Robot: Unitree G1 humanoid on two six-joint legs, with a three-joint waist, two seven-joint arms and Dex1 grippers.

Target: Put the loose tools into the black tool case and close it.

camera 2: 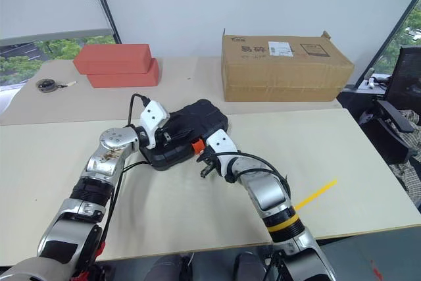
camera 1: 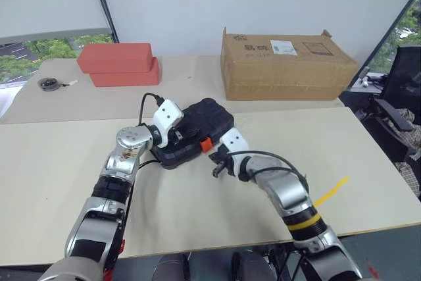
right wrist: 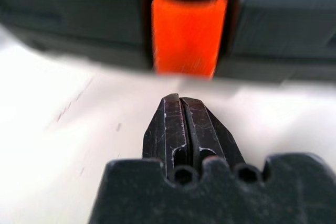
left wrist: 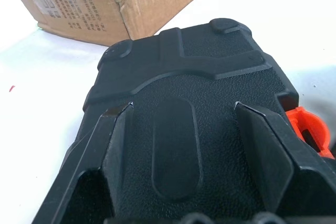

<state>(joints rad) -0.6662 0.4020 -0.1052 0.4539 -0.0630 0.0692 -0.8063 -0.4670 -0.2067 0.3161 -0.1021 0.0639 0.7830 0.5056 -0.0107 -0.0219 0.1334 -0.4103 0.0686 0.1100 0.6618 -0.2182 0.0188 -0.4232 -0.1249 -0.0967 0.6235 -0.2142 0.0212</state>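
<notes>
Case (camera 1: pixel 200 129) lies shut on the table, under the spread-fingered left claw (left wrist: pixel 181 145). Right claw (right wrist: pixel 181 124), pinched closed, points at the orange latch (right wrist: pixel 189 32) just ahead; a poke off-centre could shove the case instead of snapping it.

Both arms are built of silver-grey metal segments joined by black rings. A round silver joint cap with small dark screw holes is seen on the left arm (camera 1: pixel 131 137), and white shells are fitted at both wrists. A yellow band is wrapped around the right arm (camera 1: pixel 304 220) between black collars. Black cables are looped from each wrist over the forearm. The left claw (left wrist: pixel 181 124) is formed of two black, wedge-shaped fingers with a textured finish; on the right claw (right wrist: pixel 180 124), scratched black fingers and hexagonal screw sockets are visible.
</notes>
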